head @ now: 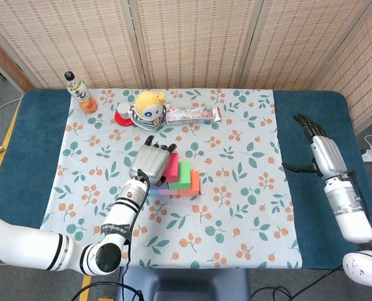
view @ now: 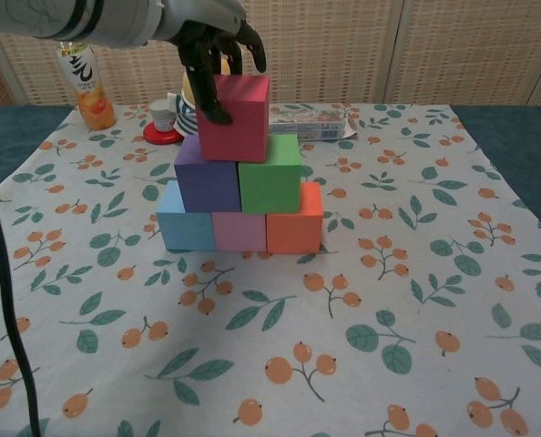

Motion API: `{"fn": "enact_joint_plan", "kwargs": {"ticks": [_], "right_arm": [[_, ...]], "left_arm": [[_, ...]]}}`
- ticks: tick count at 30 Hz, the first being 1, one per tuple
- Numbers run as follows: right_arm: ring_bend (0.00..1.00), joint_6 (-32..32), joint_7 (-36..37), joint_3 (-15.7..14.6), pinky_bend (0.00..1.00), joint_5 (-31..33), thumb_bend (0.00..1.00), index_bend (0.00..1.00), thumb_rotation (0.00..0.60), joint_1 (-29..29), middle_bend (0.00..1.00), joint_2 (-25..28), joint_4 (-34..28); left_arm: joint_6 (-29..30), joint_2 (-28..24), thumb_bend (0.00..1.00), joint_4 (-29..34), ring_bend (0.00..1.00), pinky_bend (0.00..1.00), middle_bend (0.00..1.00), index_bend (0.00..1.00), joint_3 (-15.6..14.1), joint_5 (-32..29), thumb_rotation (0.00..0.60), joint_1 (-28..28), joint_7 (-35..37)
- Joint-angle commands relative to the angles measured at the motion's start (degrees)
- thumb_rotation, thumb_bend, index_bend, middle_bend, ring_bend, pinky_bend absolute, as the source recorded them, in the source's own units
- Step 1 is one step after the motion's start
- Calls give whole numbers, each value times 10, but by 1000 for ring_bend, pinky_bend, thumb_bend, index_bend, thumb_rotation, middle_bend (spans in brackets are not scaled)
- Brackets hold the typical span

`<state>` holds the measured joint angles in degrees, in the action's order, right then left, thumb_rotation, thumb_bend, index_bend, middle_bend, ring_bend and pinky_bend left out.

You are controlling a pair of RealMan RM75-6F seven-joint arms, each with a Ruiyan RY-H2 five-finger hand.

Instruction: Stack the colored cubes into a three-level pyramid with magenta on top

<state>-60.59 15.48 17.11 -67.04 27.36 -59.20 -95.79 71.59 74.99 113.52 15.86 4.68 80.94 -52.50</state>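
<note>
A magenta cube point(view: 239, 118) sits on top of a purple cube point(view: 206, 175) and a green cube point(view: 270, 175). Below them, a blue cube point(view: 184, 228), a pink cube point(view: 239, 231) and an orange cube point(view: 295, 218) form the bottom row. My left hand point(view: 214, 41) holds the magenta cube from above: its thumb lies on the cube's near left face and the other fingers curve over the back top edge. In the head view the left hand point(head: 151, 160) covers the left part of the stack, with the magenta cube point(head: 172, 164) showing beside it. My right hand point(head: 320, 150) rests open at the table's right side, holding nothing.
At the back of the floral cloth stand an orange drink bottle point(view: 84, 84), a yellow-haired doll point(head: 149, 107) with a red-based cup point(head: 123, 116) beside it, and a flat snack packet point(head: 192, 113). The blue table point(head: 29, 144) shows on both sides of the cloth.
</note>
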Motion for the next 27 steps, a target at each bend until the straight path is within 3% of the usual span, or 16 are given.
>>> {"fn": "enact_joint_plan", "kwargs": {"ticks": [1,14,27], "right_arm": [[0,0,1,0,0,0,0,0,600,0,0,0,0],[0,-2,2,0,0,-2,0,0,600,-1,0,1,0],[0,-4,5,0,0,-6,0,0,600,-2,0,3,-3]], "left_arm": [[2,2,319,1,280,96,269,109,1,-1,600,-1,-3],[12,8,318,5,229,113,180,25,11,-14,600,-1,-17],[16,3,316,24,31,119,10,0,17,-15,600,-6,-22]]}}
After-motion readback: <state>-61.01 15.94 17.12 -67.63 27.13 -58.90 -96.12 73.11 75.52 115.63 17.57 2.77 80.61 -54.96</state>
